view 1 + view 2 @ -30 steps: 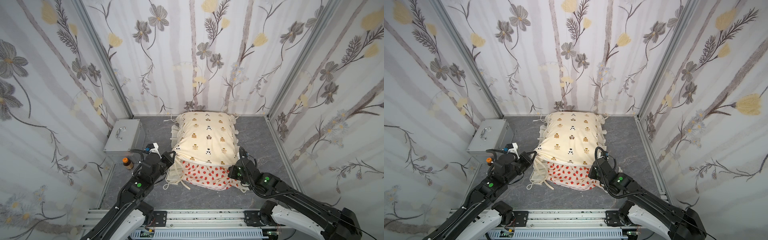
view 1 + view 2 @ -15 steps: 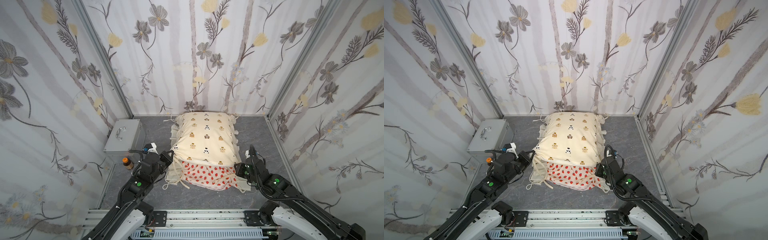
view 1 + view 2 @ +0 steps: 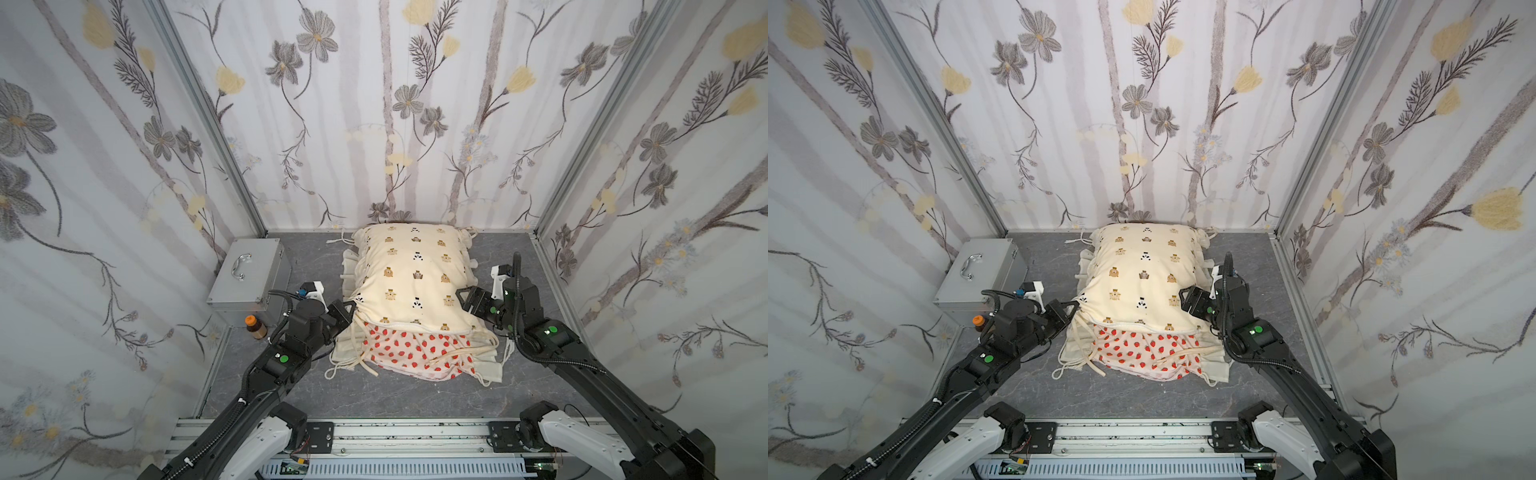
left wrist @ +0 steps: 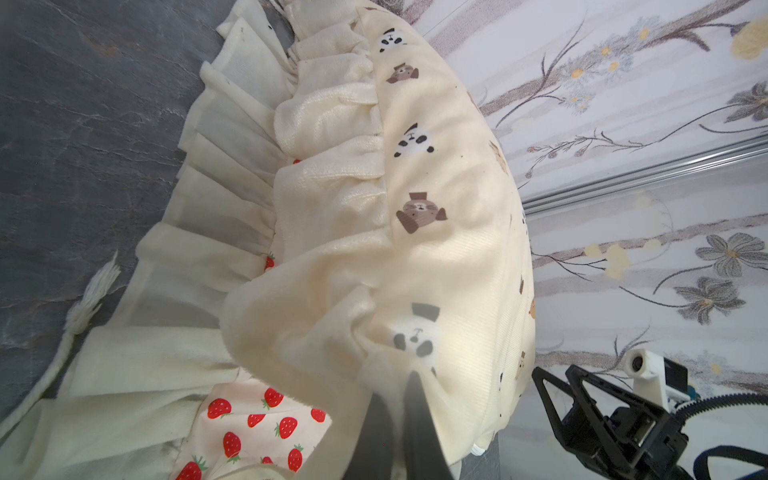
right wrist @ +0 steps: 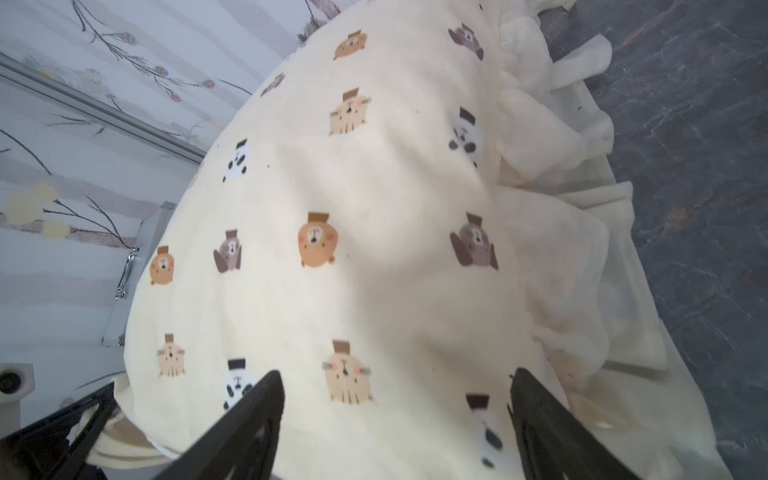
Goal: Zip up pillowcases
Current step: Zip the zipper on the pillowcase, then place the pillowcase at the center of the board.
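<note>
Both top views show the bear pillowcase (image 3: 415,274), near seam seemingly zipped, atop the strawberry pillowcase (image 3: 407,347), probably yet to do, mid-table (image 3: 415,399); left gripper (image 3: 351,316) pinches its 9 o'clock corner, right gripper (image 3: 464,301) gapes empty at 3 o'clock.

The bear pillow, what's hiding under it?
The strawberry pillow lies under the bear pillow. Only its near end and some cream frill peek out. The rest of it is covered, so whether anything else is underneath cannot be seen.
</note>
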Controlling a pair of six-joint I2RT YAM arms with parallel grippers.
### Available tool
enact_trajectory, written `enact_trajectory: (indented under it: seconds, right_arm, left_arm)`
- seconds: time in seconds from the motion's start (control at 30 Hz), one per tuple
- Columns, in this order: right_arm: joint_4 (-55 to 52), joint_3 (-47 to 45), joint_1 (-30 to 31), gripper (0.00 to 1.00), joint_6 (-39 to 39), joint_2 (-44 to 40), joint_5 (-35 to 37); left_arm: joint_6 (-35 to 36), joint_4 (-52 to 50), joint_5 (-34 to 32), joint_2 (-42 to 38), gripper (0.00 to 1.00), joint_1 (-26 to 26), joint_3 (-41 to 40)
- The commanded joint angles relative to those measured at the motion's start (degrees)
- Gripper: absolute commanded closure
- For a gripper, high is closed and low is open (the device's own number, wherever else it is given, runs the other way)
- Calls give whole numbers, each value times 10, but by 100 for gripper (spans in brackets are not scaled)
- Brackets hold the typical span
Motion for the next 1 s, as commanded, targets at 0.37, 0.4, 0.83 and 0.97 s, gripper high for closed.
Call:
enact_trajectory:
  seconds: [0.37,0.4,0.83,0.97]
  right_arm:
    - [139,81,0,72,-32,153,-46]
    - [140,87,-1,80,-33,155,-42]
    - [34,134,25,44,-73,153,74]
    - [13,142,44,27,-79,202,95]
  left_arm:
    - [38,73,58,35,100,0,21]
    - [39,82,65,39,100,0,22]
    - [59,72,67,43,100,0,39]
    - [63,69,68,44,100,0,39]
